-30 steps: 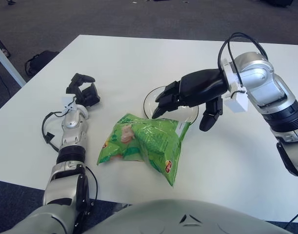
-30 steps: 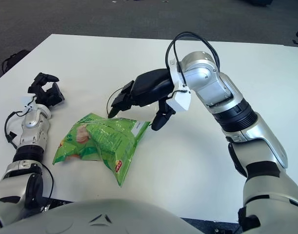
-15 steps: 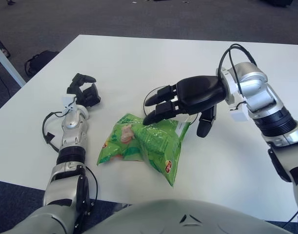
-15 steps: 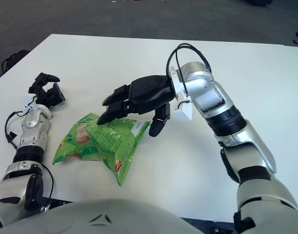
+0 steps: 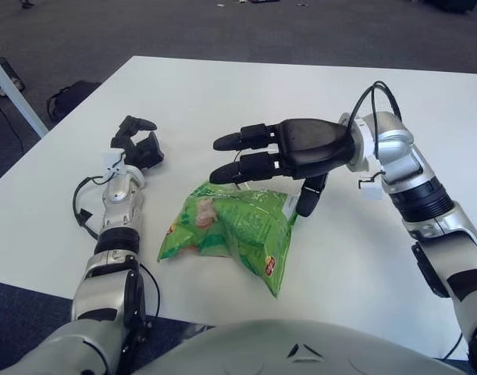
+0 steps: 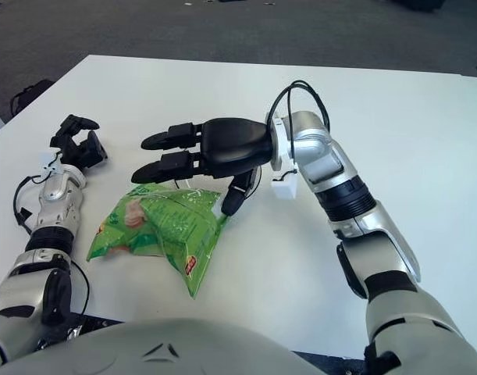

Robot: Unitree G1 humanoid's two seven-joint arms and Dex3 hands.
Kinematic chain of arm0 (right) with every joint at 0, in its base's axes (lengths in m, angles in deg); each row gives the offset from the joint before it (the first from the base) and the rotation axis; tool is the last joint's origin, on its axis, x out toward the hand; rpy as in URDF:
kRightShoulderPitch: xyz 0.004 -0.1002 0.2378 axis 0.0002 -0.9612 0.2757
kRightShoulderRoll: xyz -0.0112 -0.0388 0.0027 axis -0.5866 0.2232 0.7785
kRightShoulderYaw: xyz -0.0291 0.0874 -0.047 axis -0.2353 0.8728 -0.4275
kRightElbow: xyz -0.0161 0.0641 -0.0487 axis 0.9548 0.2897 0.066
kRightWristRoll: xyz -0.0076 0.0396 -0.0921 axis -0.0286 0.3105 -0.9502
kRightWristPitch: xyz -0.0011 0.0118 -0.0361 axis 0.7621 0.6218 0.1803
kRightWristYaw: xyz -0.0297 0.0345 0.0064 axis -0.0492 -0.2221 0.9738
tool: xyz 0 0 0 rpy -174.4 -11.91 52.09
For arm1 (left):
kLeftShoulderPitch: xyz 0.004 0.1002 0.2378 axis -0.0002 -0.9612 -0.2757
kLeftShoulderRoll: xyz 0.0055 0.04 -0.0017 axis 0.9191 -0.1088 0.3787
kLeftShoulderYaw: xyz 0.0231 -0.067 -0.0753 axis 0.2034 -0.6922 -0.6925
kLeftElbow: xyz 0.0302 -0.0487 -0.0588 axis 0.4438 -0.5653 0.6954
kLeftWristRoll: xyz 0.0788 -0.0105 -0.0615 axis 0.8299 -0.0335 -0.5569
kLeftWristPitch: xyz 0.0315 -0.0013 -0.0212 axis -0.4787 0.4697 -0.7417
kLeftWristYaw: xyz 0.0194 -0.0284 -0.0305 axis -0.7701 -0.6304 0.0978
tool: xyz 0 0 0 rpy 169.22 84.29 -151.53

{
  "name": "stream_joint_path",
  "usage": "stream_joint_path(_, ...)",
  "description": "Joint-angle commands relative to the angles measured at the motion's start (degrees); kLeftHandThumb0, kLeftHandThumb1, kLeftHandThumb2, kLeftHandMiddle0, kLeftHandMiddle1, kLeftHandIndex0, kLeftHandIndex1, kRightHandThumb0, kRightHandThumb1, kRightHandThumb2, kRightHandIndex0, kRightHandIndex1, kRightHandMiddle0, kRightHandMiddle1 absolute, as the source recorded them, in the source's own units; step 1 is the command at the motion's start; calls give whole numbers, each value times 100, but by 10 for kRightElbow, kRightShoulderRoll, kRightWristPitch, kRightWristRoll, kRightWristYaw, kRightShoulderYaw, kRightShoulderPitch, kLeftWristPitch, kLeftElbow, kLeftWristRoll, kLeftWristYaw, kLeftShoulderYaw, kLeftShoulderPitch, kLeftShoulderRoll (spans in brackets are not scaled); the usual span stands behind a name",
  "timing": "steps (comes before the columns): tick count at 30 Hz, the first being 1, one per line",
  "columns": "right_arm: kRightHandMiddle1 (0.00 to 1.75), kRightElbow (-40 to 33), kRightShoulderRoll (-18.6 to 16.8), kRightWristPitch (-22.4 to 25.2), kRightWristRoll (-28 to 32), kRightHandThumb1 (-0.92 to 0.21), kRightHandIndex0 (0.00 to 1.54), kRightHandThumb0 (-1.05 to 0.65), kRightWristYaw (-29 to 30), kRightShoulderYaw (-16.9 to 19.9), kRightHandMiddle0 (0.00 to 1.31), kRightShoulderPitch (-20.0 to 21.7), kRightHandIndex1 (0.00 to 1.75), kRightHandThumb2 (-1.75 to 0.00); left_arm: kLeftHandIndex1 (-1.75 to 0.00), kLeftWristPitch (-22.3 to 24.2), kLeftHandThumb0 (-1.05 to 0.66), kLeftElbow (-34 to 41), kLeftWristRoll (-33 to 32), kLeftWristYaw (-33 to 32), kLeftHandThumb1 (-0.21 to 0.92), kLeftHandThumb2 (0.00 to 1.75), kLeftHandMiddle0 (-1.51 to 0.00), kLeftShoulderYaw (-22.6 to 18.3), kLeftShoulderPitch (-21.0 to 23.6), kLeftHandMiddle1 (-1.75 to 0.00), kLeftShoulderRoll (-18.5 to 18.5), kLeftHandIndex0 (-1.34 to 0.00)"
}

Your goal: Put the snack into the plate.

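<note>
My right hand [image 5: 289,152] hovers over the green snack bag [image 5: 230,230], fingers [image 5: 246,141] spread and empty, ready to grasp; left hand [image 5: 137,144] idles left.

We take the crinkled green plastic snack bag [image 5: 232,233] as our landmark: it lies flat on the broad white table [image 5: 222,94], near the table's front edge. Our black three-fingered right hand [image 5: 281,149] shows spread just behind and above the bag, its thumb reaching down by the bag's right rear corner. Our black left hand [image 5: 137,144] shows well to the bag's left, slightly behind it
</note>
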Motion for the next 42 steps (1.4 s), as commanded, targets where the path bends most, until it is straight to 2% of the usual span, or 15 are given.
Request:
stream_joint_path(1, 5, 10, -5, -10, -12, -51, 0, -30, 23, 8, 0, -4, 0, -101, -175, 14, -45, -30, 7, -8, 42, 119, -95, 4, -34, -175, -14, -53)
stream_joint_path(7, 12, 29, -8, -23, -19, -56, 0, -41, 40, 1, 0, 0, 0, -91, -175, 31, -45, -19, 9, -20, 42, 118, -91, 8, -33, -175, -16, -53)
stream_joint_path(13, 19, 79, -10, -101, 4, -54, 0, -41, 39, -25, 0, 33, 0, -92, -175, 49, -45, 1, 24, -59, 42, 118, -90, 13, -35, -175, -22, -53)
stream_joint_path(17, 18, 93, -1, -112, 20, -52, 0, -39, 27, -47, 0, 49, 0, -96, -175, 50, -45, 14, 45, -81, 42, 118, -93, 23, -41, -175, -21, -53)
stream_joint_path(24, 8, 86, 28, -92, 88, -46, 0, -32, -20, -90, 0, 69, 0, -108, -175, 67, -44, 51, 35, -57, 43, 117, -102, 29, -59, -175, -26, -52)
stream_joint_path(36, 3, 58, 62, -60, 135, -41, 2, -18, -93, -101, 0, 83, 1, -130, -175, 70, -43, 70, 18, -35, 47, 112, -101, 27, -67, -175, -35, -49)
stream_joint_path(42, 2, 42, 84, -10, 149, -43, 5, -10, -149, -109, 0, 91, 2, -136, -175, 72, -43, 80, 25, -45, 49, 110, -103, 30, -70, -175, -40, -48)
